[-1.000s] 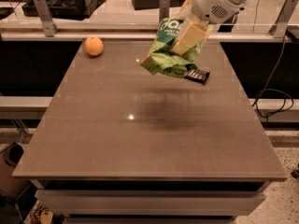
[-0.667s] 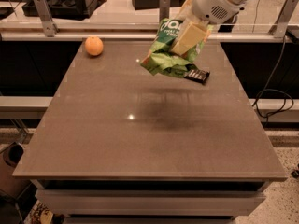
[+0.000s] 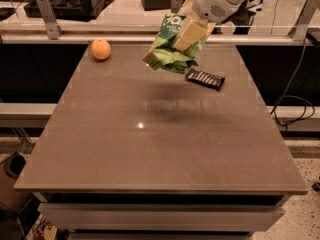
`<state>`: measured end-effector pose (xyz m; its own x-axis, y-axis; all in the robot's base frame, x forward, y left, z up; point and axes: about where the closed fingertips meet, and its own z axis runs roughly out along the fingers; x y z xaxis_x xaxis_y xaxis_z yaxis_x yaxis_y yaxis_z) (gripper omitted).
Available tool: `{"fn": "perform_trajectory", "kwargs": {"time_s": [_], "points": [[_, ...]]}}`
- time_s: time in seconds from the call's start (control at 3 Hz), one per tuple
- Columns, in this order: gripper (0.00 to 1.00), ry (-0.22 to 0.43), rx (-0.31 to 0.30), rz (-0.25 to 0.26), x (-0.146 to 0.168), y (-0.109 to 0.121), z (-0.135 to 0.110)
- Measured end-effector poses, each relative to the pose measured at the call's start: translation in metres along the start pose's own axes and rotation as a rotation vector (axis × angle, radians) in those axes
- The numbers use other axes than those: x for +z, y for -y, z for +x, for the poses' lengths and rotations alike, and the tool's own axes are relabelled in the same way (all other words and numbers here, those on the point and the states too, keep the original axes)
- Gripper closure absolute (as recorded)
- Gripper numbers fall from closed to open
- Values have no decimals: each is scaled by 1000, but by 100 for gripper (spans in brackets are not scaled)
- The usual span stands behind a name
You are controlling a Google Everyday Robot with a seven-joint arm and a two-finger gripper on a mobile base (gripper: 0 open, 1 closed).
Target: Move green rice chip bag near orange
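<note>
The green rice chip bag (image 3: 170, 54) hangs clear of the worktop (image 3: 150, 149), pinched in the tool (image 3: 189, 34), well right of the orange (image 3: 100, 49). It has edged toward the orange, uncovering the black packet (image 3: 204, 78). The carry looks underway but unfinished.

I see dim, warm light from overhead. My gripper (image 3: 189, 34), clamped on the green rice chip bag (image 3: 167, 59), casts a soft shadow (image 3: 175, 106) just beneath itself. A small glare spot (image 3: 140, 125) shines on the table (image 3: 100, 149) below-left of it.
</note>
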<state>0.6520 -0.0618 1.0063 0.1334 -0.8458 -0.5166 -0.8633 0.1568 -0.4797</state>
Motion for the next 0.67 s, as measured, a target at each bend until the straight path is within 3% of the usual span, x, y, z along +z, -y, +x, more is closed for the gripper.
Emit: {"fn": "perform_trajectory", "kwargs": {"time_s": [0.67], "points": [[100,37,3,80,35,49,7]]}}
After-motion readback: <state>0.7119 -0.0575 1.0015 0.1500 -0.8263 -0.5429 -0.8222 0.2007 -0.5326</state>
